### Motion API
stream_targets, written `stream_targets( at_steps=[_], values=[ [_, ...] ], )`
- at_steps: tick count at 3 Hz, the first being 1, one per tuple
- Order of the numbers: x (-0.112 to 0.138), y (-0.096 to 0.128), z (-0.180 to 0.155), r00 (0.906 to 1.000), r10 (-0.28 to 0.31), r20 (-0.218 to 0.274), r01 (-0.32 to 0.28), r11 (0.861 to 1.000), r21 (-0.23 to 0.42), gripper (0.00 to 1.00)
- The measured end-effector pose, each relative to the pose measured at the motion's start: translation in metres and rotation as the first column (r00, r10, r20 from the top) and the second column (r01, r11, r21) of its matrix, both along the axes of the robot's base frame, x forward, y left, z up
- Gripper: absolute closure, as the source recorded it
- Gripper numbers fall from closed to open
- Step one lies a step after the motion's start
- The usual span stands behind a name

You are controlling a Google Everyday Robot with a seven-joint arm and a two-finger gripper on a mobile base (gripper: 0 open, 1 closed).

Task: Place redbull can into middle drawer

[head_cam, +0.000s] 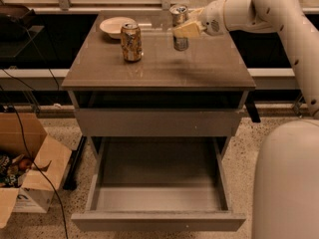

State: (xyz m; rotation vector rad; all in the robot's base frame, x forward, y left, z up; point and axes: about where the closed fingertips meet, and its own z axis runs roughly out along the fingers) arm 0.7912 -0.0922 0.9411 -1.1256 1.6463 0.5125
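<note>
The redbull can (pixel 180 41), slim and silver with a shiny top, is at the back right of the cabinet top (pixel 159 66). My gripper (pixel 183 30) reaches in from the right and is shut on the can's middle, holding it upright, just above the surface. The middle drawer (pixel 158 200) is pulled out wide open below, at the front of the cabinet, with its pale grey floor showing and nothing in it. A closed grey drawer front (pixel 158 122) with a dark gap above it sits over the open drawer.
A wider gold-orange can (pixel 131 42) stands left of the redbull can, with a white bowl (pixel 114 25) behind it. An open cardboard box (pixel 27 176) and cables lie on the floor at left. My white body (pixel 289 183) fills the lower right.
</note>
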Motion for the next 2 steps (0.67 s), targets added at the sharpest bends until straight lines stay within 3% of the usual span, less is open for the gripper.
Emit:
stream_targets(
  at_steps=[2],
  values=[
    [-0.102,0.013,0.038,0.9991,0.036,0.021,-0.037,0.997,0.067,1.0]
  ],
)
